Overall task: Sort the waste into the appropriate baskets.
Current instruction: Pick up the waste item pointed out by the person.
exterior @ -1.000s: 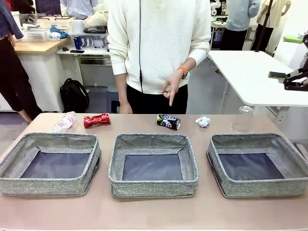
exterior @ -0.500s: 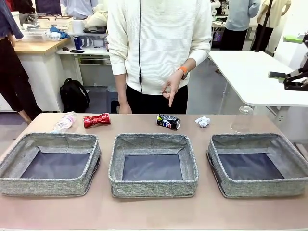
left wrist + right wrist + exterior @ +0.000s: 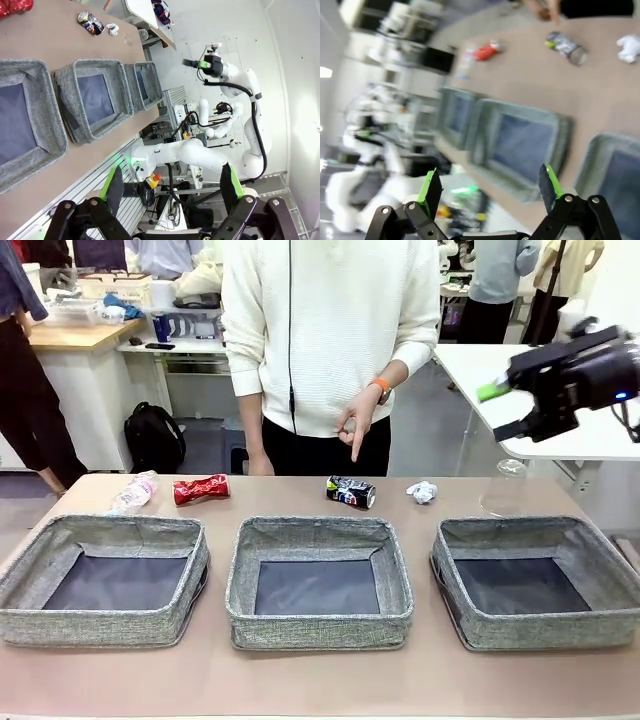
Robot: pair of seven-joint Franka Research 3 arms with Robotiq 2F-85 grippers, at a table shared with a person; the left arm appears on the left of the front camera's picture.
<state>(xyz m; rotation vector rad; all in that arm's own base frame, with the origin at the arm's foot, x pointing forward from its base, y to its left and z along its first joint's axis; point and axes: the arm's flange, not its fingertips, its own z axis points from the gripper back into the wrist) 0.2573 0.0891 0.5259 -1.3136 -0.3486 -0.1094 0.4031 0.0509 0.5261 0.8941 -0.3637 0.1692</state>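
Along the table's far edge lie a clear bottle [image 3: 133,492], a crushed red can [image 3: 201,489], a crushed dark can [image 3: 350,492], a white paper ball [image 3: 422,492] and a clear cup [image 3: 505,488]. Three grey baskets stand in a row nearer me: left [image 3: 100,628], middle [image 3: 320,630] and right [image 3: 540,632]. My right gripper [image 3: 503,410] hangs open high above the right basket, holding nothing; its own blurred view [image 3: 490,190] looks down on the dark can [image 3: 565,46] and paper ball [image 3: 629,47]. The left gripper [image 3: 172,185] is open and empty, off the table's side.
A person in a white sweater stands at the far side, one hand [image 3: 355,425] pointing down at the dark can. A white table [image 3: 520,390] stands behind at the right. The table's front strip before the baskets is bare.
My right arm has swung in from the picture's right edge, leftward and down, over the right end of the table. The waste, the baskets and the person's hand stay put.
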